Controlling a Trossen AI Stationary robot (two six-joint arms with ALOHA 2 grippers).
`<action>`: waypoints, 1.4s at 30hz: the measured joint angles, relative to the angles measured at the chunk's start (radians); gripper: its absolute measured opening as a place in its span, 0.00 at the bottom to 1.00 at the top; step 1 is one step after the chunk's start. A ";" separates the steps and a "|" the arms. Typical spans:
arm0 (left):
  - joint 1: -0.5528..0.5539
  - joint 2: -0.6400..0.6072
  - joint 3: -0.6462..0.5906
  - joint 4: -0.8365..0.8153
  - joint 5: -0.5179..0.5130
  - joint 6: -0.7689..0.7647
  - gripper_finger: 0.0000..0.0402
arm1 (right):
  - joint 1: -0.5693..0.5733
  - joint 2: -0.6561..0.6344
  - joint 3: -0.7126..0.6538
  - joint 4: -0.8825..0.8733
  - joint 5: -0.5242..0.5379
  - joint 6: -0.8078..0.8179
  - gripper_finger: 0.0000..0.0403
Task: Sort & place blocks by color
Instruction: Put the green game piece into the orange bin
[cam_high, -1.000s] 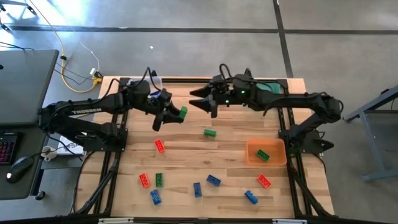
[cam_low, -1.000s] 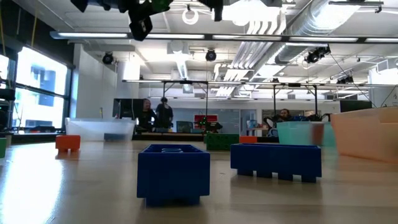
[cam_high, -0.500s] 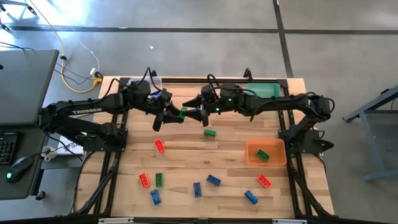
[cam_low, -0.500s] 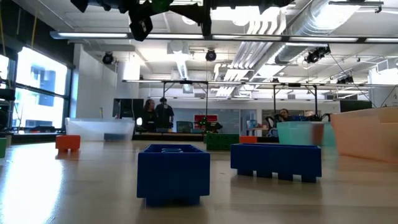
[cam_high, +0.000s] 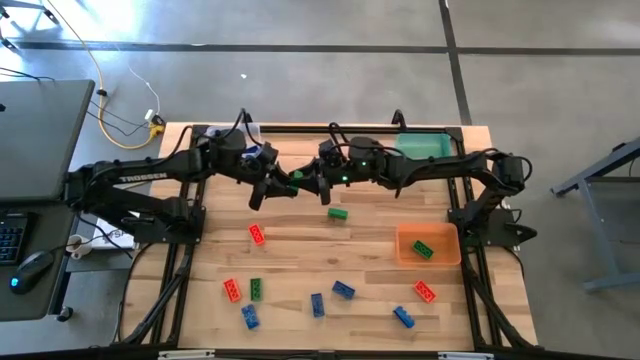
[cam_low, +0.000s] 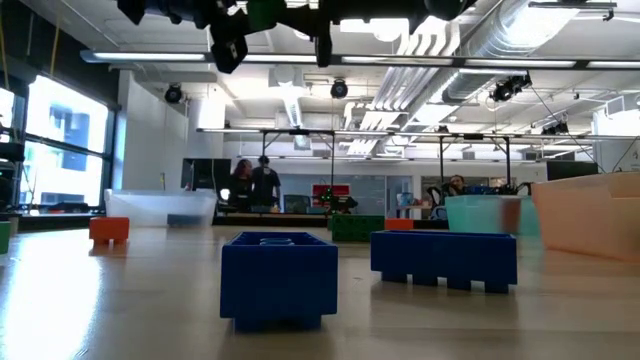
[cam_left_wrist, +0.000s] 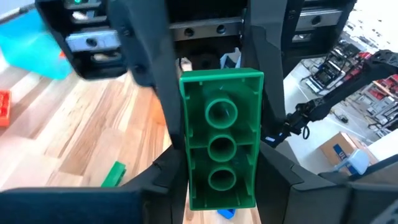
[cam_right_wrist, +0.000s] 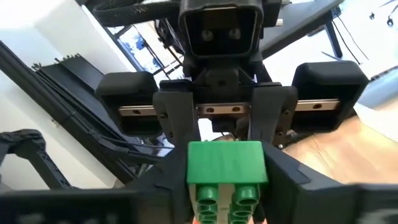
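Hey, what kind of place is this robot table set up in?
Probably a robotics lab or workshop: exposed ducts on an open ceiling, bare concrete floor, more framed rigs and people in the background, plus a desk beside the table.

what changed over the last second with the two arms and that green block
The right hand moved left across the table's far side until it met the left hand, which holds the green block in the air; its fingers now flank the block. The left hand barely moved. The blocks on the table and the orange bin stayed put.
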 joint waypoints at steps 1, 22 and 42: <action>0.000 0.004 0.000 -0.004 0.000 -0.002 0.29 | 0.000 0.001 -0.001 -0.006 -0.001 0.000 0.28; 0.071 0.012 0.000 -0.116 -0.003 0.050 0.57 | 0.005 0.003 0.000 -0.281 -0.008 0.030 0.28; 0.086 0.012 0.000 -0.126 0.001 0.049 0.57 | 0.135 -0.023 0.000 -0.926 0.064 0.088 0.28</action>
